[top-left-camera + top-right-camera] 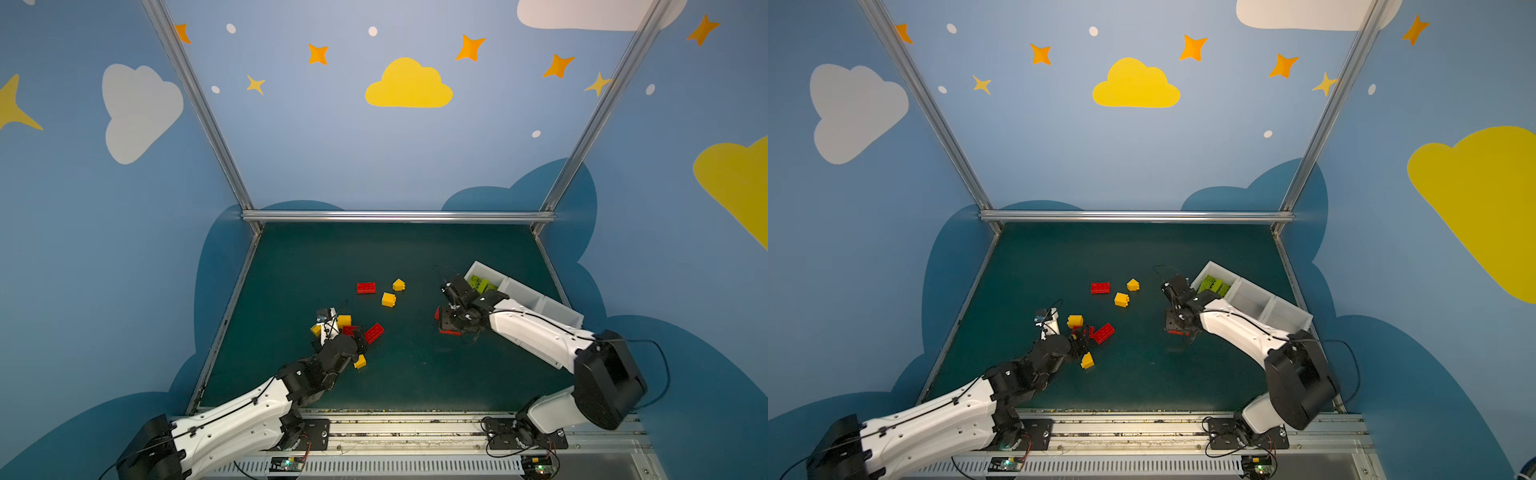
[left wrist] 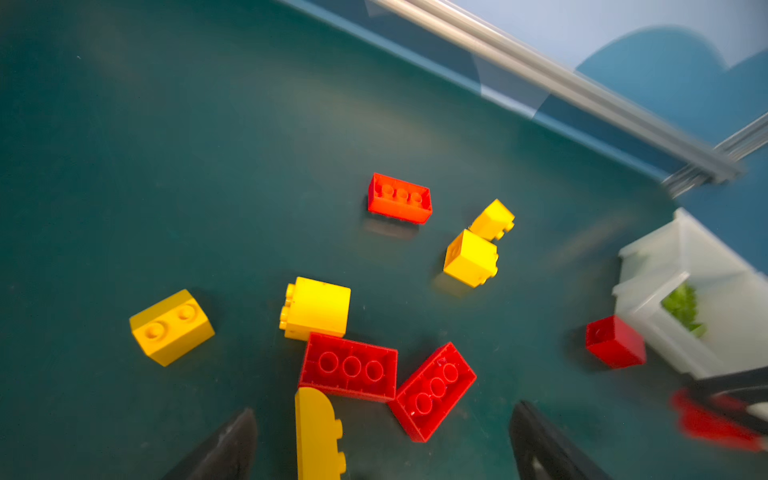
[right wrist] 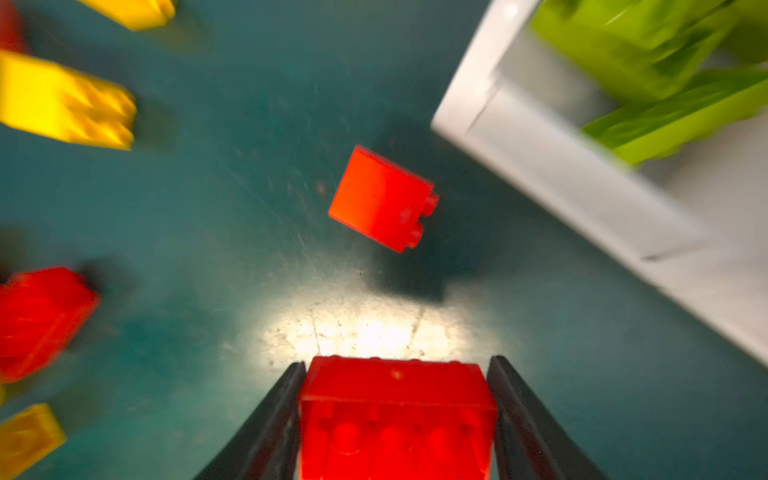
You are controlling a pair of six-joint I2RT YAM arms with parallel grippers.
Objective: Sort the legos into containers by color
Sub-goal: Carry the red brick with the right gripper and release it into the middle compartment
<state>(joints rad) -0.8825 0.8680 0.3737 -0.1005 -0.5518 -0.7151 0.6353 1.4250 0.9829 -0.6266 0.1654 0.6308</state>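
My right gripper (image 3: 397,372) is shut on a red lego (image 3: 397,415) held just above the mat; in a top view this gripper (image 1: 451,328) hangs left of the containers (image 1: 577,320). A small red lego (image 3: 382,199) lies on the mat ahead of it. The far container holds lime green legos (image 1: 480,284); the two others look empty. My left gripper (image 2: 384,409) is open over a cluster: two red legos (image 2: 349,365) (image 2: 432,390) and a curved yellow one (image 2: 318,436) lying between its fingers untouched. Several more yellow and red legos (image 1: 388,299) lie mid-mat.
Metal rails (image 1: 399,216) and blue walls bound the green mat (image 1: 415,374) at the back and sides. The container row runs slantwise along the right edge. The arms' bases stand on the front rail (image 1: 415,432).
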